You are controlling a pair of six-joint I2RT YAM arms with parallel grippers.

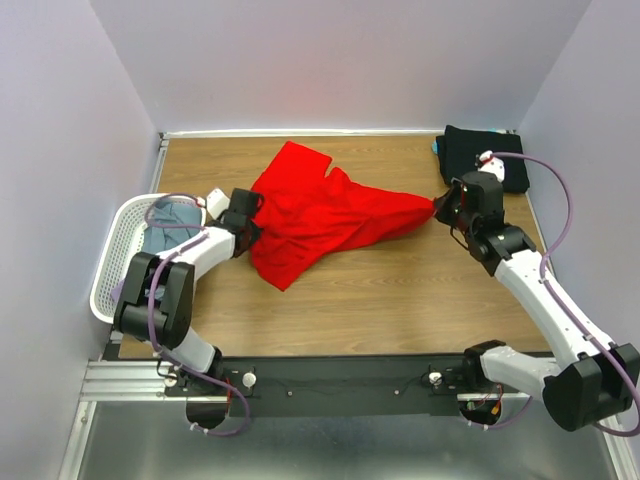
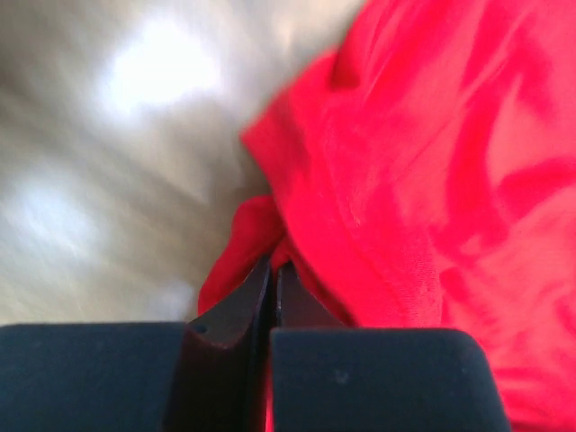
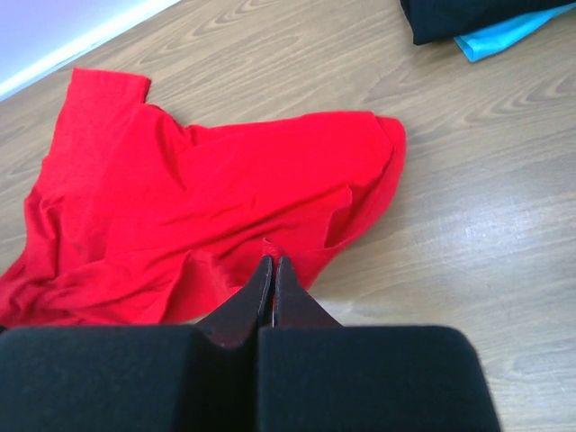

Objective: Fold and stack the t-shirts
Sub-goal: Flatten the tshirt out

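Note:
A bright red t-shirt [image 1: 320, 215] lies crumpled and stretched across the middle of the wooden table. My left gripper [image 1: 247, 215] is shut on its left edge; the left wrist view shows red cloth [image 2: 405, 180] pinched at the closed tips [image 2: 272, 266]. My right gripper [image 1: 440, 207] is shut on the shirt's right corner, and the right wrist view shows red cloth [image 3: 207, 216] caught between its tips [image 3: 271, 261]. A folded black t-shirt [image 1: 485, 155] lies at the far right corner over a teal one [image 3: 504, 36]. A grey-blue shirt [image 1: 170, 225] lies in the basket.
A white mesh laundry basket [image 1: 115, 255] stands at the table's left edge beside my left arm. White walls close in the back and both sides. Bare wood [image 1: 380, 300] lies in front of the red shirt.

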